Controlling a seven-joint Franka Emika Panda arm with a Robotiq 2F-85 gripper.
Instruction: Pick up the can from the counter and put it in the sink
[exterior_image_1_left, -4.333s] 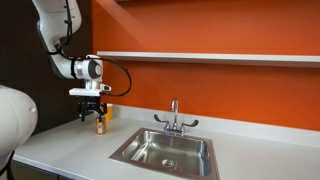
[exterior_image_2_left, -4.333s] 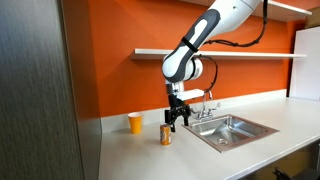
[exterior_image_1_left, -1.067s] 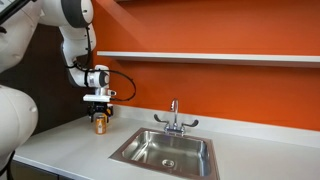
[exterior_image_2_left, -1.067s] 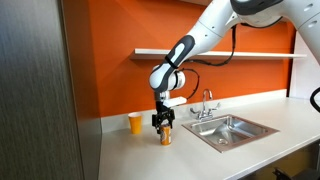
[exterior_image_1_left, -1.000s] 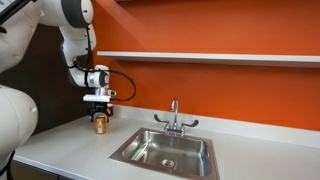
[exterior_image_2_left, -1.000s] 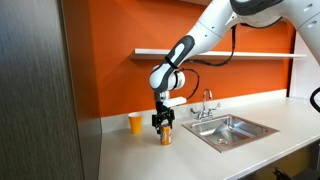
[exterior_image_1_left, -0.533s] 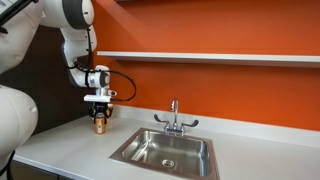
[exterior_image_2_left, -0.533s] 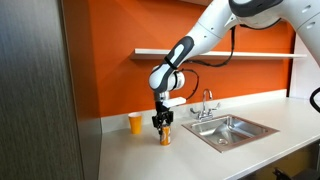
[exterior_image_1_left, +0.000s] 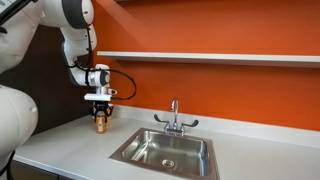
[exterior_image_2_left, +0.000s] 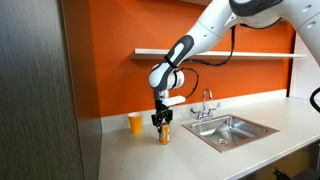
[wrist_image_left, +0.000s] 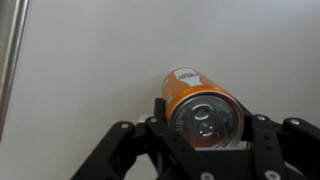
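**Orange can (wrist_image_left: 203, 112) clamped at lower centre of the wrist view**

Gripper (wrist_image_left: 203, 138) fingers close on the upright can's sides from above, a hold suited to a straight lift. In both exterior views the can rests on, or barely above, the grey tabletop (exterior_image_1_left: 70, 150); which is unclear. Right of it lies the sink (exterior_image_1_left: 145, 148), well apart, faucet (exterior_image_1_left: 173, 115) behind. A yellow cup (exterior_image_2_left: 135, 122) stands by the orange wall (exterior_image_2_left: 110, 80).

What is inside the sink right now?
Only the drain shows in the sink; the can is outside, in the gripper. The near rim hides a strip of the basin.
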